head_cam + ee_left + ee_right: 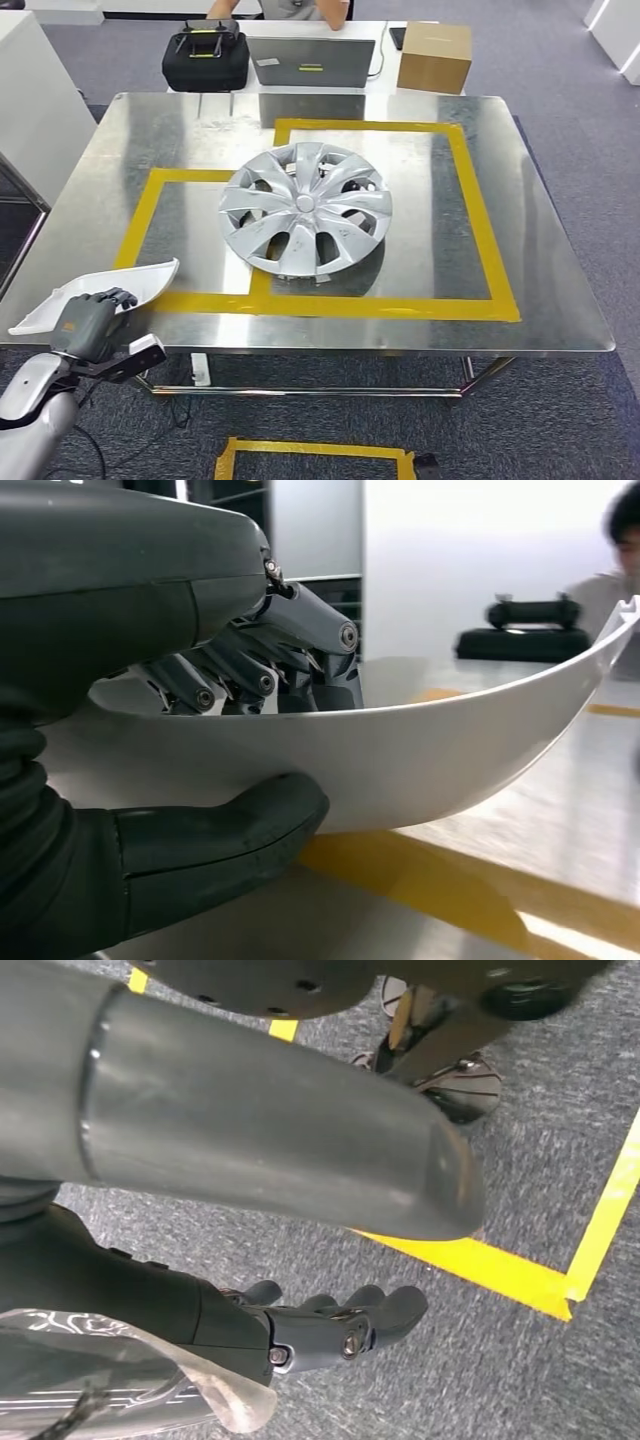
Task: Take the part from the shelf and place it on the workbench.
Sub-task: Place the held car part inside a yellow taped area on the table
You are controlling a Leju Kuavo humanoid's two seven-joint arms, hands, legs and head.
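The part is a white curved panel point(98, 290) lying over the front left corner of the steel workbench point(543, 250). My left hand point(90, 320) grips its near end. In the left wrist view the panel point(423, 750) is pinched between the fingers point(249, 675) above and the thumb point(226, 830) below, with its far tip lifted over the yellow tape. A silver hubcap point(306, 207) rests in the middle of the bench inside the taped frame. My right hand point(332, 1325) hangs above grey carpet, fingers stretched out and holding nothing.
A black case point(205, 58), a laptop point(313, 60) and a cardboard box point(435, 56) sit on a table behind the bench, where a person point(302, 8) sits. A white unit point(30, 110) stands at the left. Yellow floor tape point(317, 455) marks the carpet.
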